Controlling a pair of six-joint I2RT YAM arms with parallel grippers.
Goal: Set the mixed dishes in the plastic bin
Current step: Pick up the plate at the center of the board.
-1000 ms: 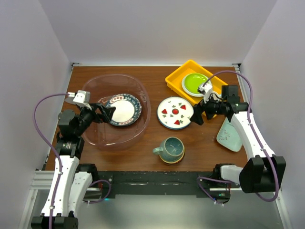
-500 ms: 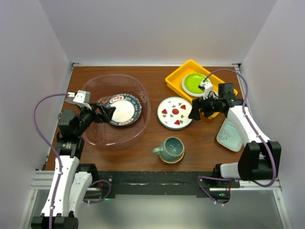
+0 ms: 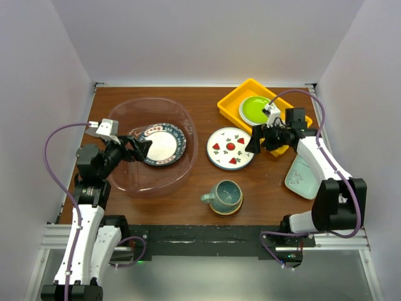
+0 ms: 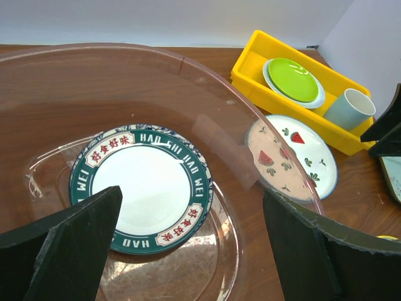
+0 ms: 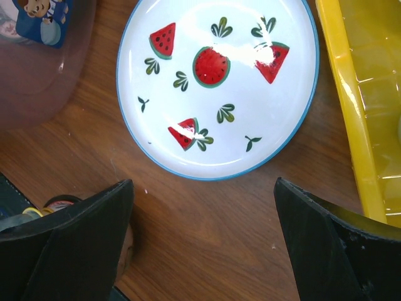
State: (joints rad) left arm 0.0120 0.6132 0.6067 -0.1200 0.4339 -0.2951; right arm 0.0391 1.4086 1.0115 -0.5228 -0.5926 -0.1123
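Note:
The clear pinkish plastic bin [image 3: 182, 119] sits at the left and holds a plate with a dark lettered rim [image 3: 161, 144], also in the left wrist view [image 4: 144, 185]. My left gripper [image 3: 143, 148] is open and empty, over the bin's inside above that plate. A white plate with red watermelon slices [image 3: 230, 148] lies on the table right of the bin; it also shows in the right wrist view [image 5: 216, 84]. My right gripper [image 3: 253, 145] is open and empty at that plate's right edge, above the table. A teal mug on a saucer [image 3: 224, 195] stands in front. A pale mint squarish dish [image 3: 302, 177] lies at the right.
A yellow tray [image 3: 233, 103] at the back right holds a lime-green plate [image 3: 255, 108] and a small white cup [image 4: 353, 108]. The bin's clear rim [image 4: 250, 119] runs between my left fingers and the watermelon plate. White walls close in the table.
My right gripper has moved down a little and turned, at the watermelon plate's right edge. The left arm and the dishes have not moved.

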